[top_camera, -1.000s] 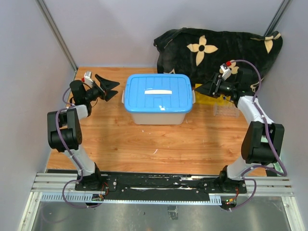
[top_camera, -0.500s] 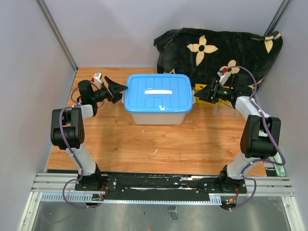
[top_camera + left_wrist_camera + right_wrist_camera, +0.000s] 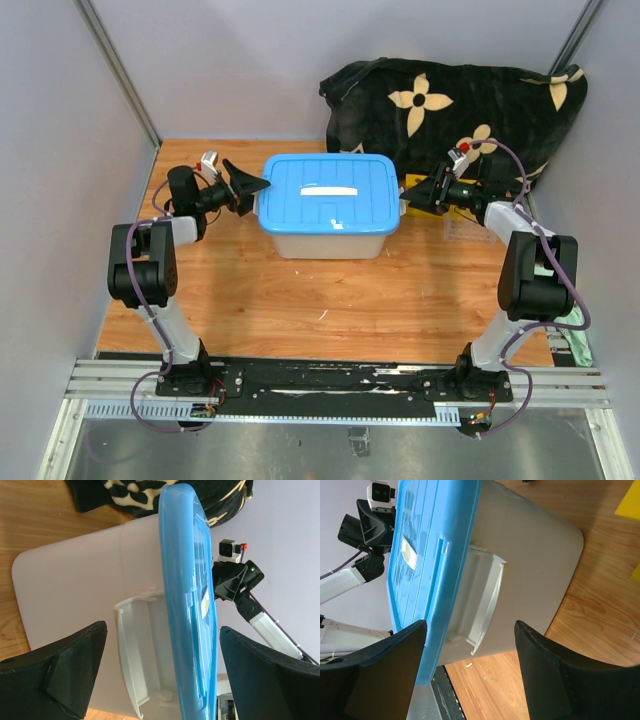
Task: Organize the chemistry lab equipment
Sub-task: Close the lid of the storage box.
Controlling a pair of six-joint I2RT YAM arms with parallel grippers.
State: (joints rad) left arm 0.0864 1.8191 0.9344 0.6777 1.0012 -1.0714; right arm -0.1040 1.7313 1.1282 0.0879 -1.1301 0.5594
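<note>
Centre left, the left gripper [image 3: 254, 194] gapes wide at the blue-lidded tub's [image 3: 330, 232] end handle. Centre right, the right gripper [image 3: 411, 195] gapes likewise at the other end. The clear plastic rack [image 3: 470, 232] sits just beyond, right of centre.
</note>
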